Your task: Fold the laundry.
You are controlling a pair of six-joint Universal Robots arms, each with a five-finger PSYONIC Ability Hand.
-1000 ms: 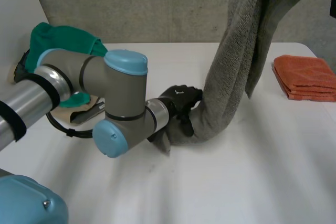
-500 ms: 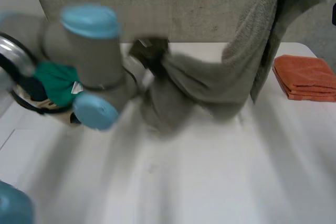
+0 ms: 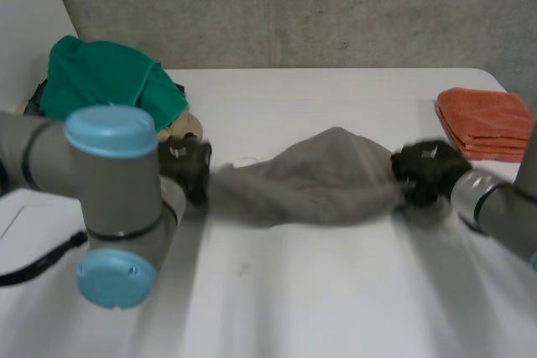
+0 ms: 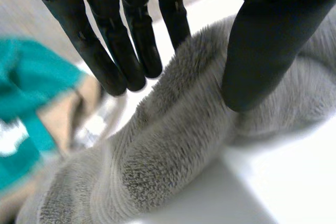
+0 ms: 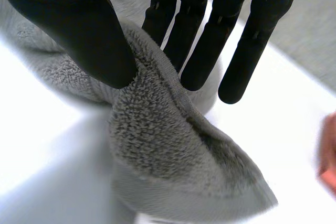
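A grey towel (image 3: 323,180) is held by both black hands, so that it is stretched side to side across the middle of a white table (image 3: 336,291). The left hand (image 3: 189,169) is seen some way in from the towel's left end and the right hand (image 3: 428,172) at its right end, with the cloth humped up between them; whether its underside touches the table cannot be told. In the left wrist view the bunched cloth is pinched between the thumb (image 4: 270,40) and straight fingers (image 4: 123,51). The same grip is shown in the right wrist view — thumb on one face, straight fingers on the other. A heap of green cloth (image 3: 105,81) is piled at the far left of the table, behind the left hand, and a folded orange cloth (image 3: 491,123) is laid at the far right, just beyond the right hand. The towel's long axis is judged to run straight from hand to hand, with the left hand nearer its middle — so the coming move, whether spreading it flat or bringing end to end, is likely to turn on that line.
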